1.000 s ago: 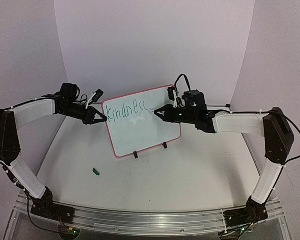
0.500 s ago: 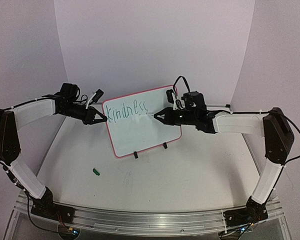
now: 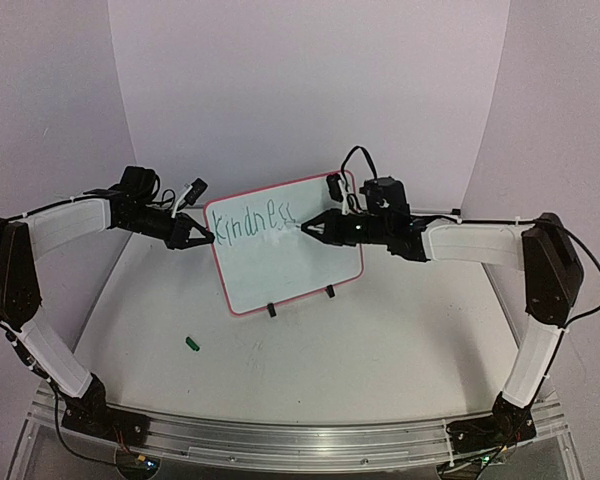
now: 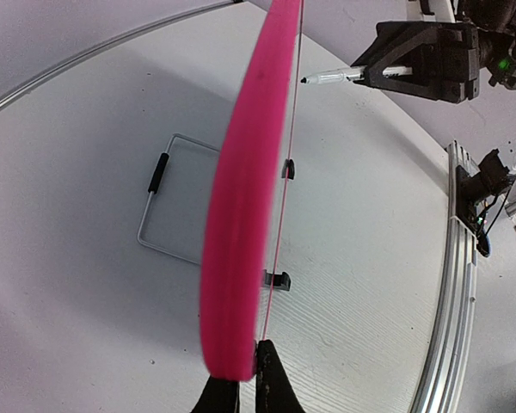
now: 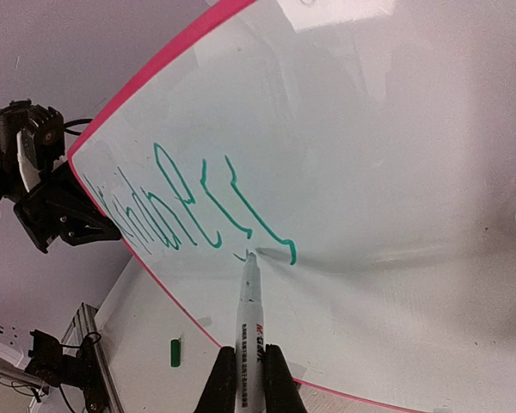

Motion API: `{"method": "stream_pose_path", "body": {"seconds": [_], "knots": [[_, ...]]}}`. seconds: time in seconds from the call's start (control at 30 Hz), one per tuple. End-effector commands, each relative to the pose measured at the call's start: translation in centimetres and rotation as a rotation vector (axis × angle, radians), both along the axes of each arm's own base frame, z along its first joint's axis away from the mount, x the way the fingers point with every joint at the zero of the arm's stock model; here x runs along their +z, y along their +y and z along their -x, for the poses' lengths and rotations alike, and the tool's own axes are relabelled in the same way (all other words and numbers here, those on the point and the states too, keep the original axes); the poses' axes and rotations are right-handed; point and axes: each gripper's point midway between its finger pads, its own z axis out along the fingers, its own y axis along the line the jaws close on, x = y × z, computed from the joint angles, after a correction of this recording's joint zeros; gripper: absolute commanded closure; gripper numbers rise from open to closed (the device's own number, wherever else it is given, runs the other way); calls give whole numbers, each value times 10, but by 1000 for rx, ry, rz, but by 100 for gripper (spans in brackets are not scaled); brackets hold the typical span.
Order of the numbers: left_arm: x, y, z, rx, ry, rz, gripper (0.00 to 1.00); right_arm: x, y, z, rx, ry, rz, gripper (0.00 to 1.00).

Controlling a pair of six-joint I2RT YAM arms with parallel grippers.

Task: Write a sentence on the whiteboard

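Revealing wire stand behind whiteboard: left wrist only.

The whiteboard stands on the table on two black feet, with green lettering reading "Kindness" along its top. The left gripper clamps its left edge. The right gripper points a marker at the lettering's right end.
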Motion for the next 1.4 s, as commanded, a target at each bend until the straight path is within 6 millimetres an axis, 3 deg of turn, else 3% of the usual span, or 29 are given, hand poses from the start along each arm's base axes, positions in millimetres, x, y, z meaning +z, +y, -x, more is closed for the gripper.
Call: {"method": "stream_pose_path", "body": {"seconds": [0.0, 0.23, 0.43, 0.67, 1.37], "knots": [[-1, 5, -3, 19, -20, -52, 100, 26, 7, 0, 41, -43, -53, 100], [-1, 5, -3, 20, -23, -52, 100, 49, -3, 11, 33, -85, -69, 100], [0, 5, -2, 22, -25, -51, 100, 68, -28, 19, -37, -134, -53, 100], [0, 4, -2, 20, -24, -51, 100, 68, -57, 6, -92, -127, -41, 100], [-2, 4, -2, 20, -21, -59, 100, 54, -50, -29, -109, -94, -40, 100]]}}
